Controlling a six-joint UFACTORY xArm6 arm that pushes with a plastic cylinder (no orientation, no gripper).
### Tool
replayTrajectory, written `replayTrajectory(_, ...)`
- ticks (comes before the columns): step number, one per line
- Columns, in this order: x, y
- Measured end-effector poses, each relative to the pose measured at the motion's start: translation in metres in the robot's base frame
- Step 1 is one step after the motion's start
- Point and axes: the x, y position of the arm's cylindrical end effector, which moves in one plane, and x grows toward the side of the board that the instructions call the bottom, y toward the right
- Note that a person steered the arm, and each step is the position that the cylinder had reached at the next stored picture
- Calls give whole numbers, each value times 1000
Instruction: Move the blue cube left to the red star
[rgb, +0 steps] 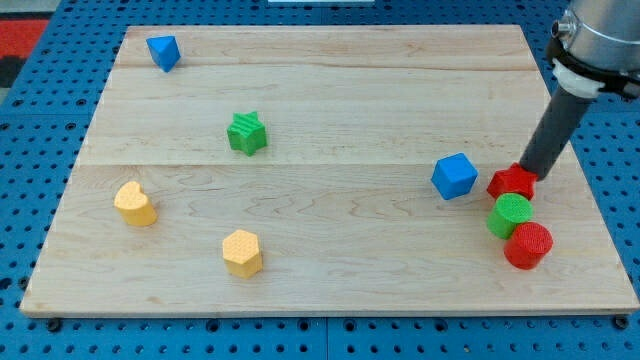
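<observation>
the blue cube is seen just left of the red star, a thin gap between them. my tip is set at the star's top right; no jaws are carried. a green cylinder and red cylinder are packed below the star, near the wooden board's right edge. open board is left of the cube.

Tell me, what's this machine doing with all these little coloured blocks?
A robot arm is pushing blocks around a wooden board with a dark rod. My tip sits at the view's right, just behind the red star. The blue cube lies just left of that star, a small gap between them. Below the star are a green cylinder and a red cylinder.
</observation>
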Motion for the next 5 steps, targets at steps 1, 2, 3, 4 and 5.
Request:
replayTrajectory(1, 0, -6)
replayTrajectory(2, -28, -5)
replayTrajectory(3, -82, -72)
replayTrajectory(4, -57, -138)
replayTrajectory(5, -37, -85)
